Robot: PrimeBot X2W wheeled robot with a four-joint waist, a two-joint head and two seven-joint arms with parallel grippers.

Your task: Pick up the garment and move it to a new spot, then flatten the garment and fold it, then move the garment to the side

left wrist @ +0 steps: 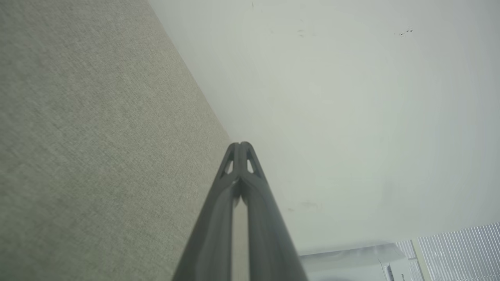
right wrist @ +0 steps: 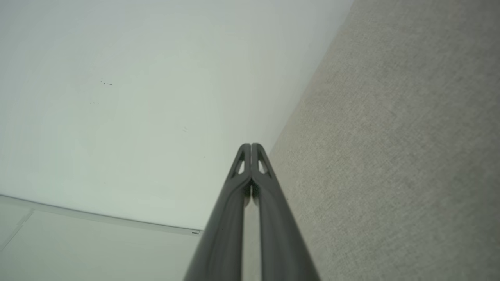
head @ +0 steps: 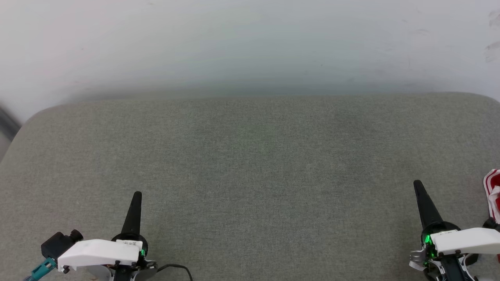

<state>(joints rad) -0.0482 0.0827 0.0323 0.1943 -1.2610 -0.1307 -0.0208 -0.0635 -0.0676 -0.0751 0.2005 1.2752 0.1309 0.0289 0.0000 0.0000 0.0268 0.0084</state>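
A small piece of the garment [head: 493, 191], red with white stripes, lies at the far right edge of the head view on the grey fabric surface [head: 250, 175]. The rest of it runs out of view. My right gripper [head: 418, 183] stands just left of that piece, shut and empty, apart from the cloth. At the lower left my left gripper [head: 137, 194] is shut too, with nothing in it. In the left wrist view the left gripper [left wrist: 240, 144] has its tips pressed together. The right gripper [right wrist: 250, 145] in the right wrist view looks the same.
A pale wall [head: 250, 43] rises behind the grey surface's far edge. The surface's rounded left corner [head: 35, 115] drops off toward a darker strip. A white appliance and a ribbed white panel [left wrist: 461, 249] show at the lower right of the left wrist view.
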